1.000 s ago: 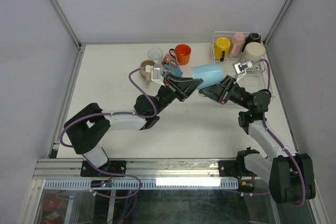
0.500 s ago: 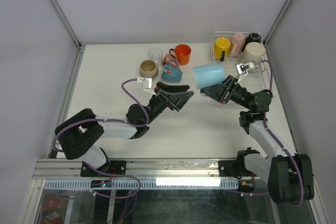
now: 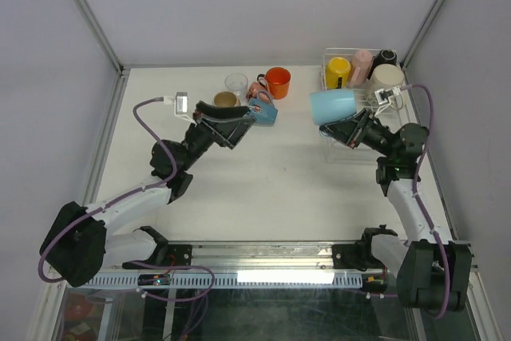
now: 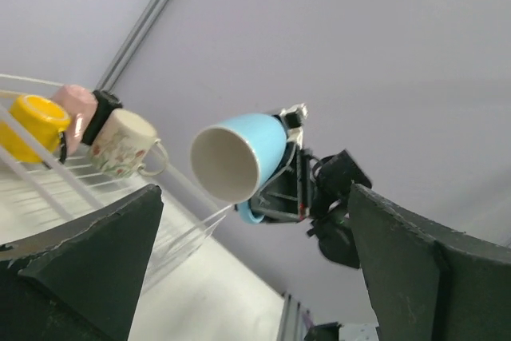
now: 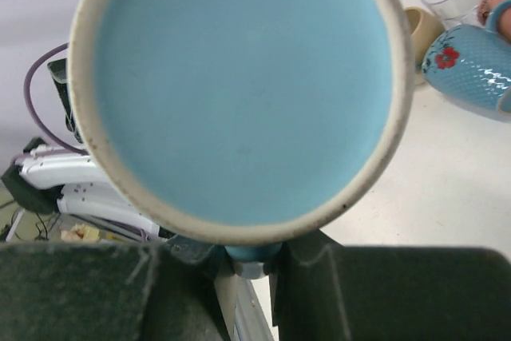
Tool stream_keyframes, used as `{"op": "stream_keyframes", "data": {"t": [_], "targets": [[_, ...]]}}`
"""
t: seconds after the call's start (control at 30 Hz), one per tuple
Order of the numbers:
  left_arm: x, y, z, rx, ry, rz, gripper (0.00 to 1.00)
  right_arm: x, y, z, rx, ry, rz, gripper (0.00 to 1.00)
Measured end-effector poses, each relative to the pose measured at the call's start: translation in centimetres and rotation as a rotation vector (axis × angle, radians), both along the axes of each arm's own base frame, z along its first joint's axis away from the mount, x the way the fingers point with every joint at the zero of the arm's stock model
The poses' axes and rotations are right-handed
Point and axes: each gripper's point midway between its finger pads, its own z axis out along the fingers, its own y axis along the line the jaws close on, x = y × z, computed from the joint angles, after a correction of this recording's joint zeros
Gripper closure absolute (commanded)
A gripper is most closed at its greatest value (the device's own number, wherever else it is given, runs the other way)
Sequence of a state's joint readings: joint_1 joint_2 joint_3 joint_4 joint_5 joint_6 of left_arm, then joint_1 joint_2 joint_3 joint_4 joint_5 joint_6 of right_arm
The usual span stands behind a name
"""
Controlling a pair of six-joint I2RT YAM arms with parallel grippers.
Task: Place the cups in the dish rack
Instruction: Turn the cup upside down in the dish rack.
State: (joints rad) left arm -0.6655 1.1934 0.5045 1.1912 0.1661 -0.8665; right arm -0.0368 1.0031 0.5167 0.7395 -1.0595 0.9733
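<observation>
Off-white table [image 3: 279, 189] seen from above. Toward its far edge, left of centre, five cups cluster close together: a clear glass tumbler [image 3: 236, 82], a beige mug [image 3: 226, 100], a pink mug [image 3: 259, 90], an upright orange mug [image 3: 278, 82] and a blue patterned mug [image 3: 266, 111]. A see-through dish rack [image 3: 326, 69] occupies the far right corner
</observation>
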Motion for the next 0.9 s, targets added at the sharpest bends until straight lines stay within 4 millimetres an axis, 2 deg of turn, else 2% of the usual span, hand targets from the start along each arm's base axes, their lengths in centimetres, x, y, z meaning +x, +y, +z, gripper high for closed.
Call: {"op": "stream_keyframes", "data": {"t": [0.13, 0.23, 0.4, 0.53, 0.63, 0.77, 0.9], "targets": [[2.8, 1.2, 0.7, 0.158, 0.022, 0.019, 0.01, 1.1, -1.7, 0.6, 0.000, 0.095, -0.061, 1.00], [5.1, 2.5, 0.2, 0.282, 0.059, 0.053, 0.01, 2.0, -2.9, 0.8, 0.006, 0.189, -0.112, 1.00], [8.3, 5.4, -2.7, 0.539, 0.118, 0.173, 0.01, 4.6, -5.8, -0.5, -0.262, -0.023, -0.274, 1.00], [8.7, 6.6, -6.0, 0.701, 0.145, 0.226, 0.01, 6.2, -7.6, -0.9, -0.417, -0.100, -0.360, 1.00], [8.9, 7.9, -7.5, 0.787, 0.164, 0.281, 0.01, 8.1, -9.1, -1.1, -0.515, -0.109, -0.408, 1.00], [8.5, 9.7, -7.8, 0.850, 0.153, 0.365, 0.01, 10.9, -11.2, -2.6, -0.645, -0.071, -0.462, 1.00], [8.2, 10.6, -6.8, 0.859, 0.119, 0.419, 0.01, 12.8, -12.4, -5.1, -0.774, -0.003, -0.475, 1.00]]}}
